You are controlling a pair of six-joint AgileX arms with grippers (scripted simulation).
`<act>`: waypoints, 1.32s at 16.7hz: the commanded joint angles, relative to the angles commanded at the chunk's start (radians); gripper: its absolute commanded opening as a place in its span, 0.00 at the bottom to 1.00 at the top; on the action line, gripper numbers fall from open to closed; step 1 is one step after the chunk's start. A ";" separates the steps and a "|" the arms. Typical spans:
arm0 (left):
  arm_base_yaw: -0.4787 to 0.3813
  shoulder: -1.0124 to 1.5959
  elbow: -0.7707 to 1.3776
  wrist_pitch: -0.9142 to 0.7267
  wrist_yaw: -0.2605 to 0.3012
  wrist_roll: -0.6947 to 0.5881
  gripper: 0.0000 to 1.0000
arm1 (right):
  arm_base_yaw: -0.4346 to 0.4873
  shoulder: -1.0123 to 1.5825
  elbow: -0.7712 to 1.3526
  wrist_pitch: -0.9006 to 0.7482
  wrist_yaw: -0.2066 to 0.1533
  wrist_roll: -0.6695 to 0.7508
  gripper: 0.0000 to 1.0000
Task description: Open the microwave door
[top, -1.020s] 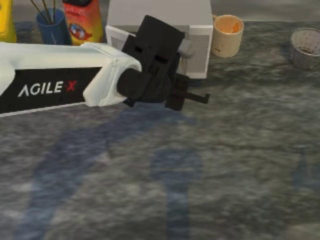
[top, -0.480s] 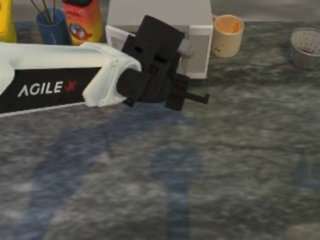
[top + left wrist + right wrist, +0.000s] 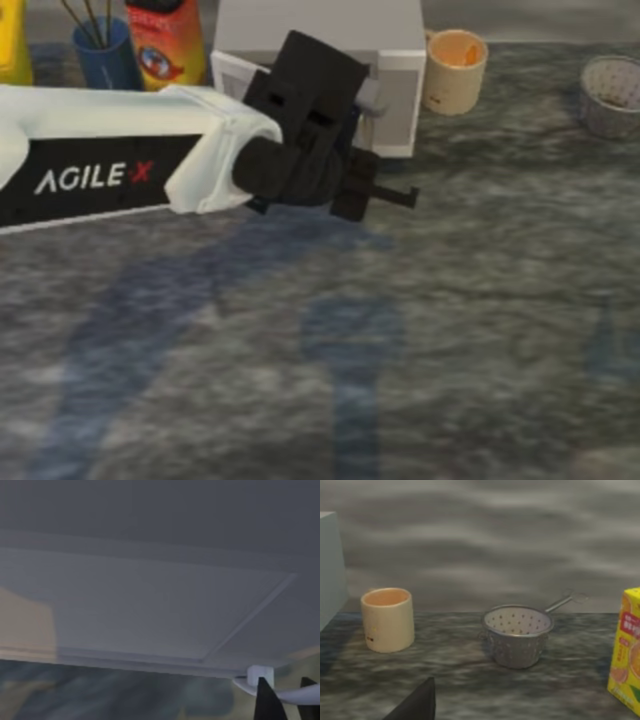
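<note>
Nothing moved since the earlier frame: left pincer [image 3: 385, 190] parked at the microwave door [image 3: 150, 610], fingers straddling the pale handle [image 3: 260, 672], apparently clenched on it. Microwave [image 3: 330, 40] at the table's [image 3: 450, 320] far edge, door barely ajar. Best swung outward in an arc around the hinge, grip kept firm; right pincer idle, state impossible to tell.

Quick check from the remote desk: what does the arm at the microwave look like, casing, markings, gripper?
The left arm has a glossy white casing with a black side panel lettered AGILE X, the X red. Its wrist and left gripper are matte black and blocky, with dark pointed fingers.
</note>
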 joint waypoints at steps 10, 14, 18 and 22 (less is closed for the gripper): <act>0.010 -0.022 -0.028 0.013 0.031 0.034 0.00 | 0.000 0.000 0.000 0.000 0.000 0.000 1.00; 0.013 -0.024 -0.034 0.014 0.035 0.041 0.00 | 0.000 0.000 0.000 0.000 0.000 0.000 1.00; 0.013 -0.024 -0.034 0.014 0.035 0.041 0.00 | 0.000 0.000 0.000 0.000 0.000 0.000 1.00; 0.013 -0.024 -0.034 0.014 0.035 0.041 0.00 | 0.000 0.000 0.000 0.000 0.000 0.000 1.00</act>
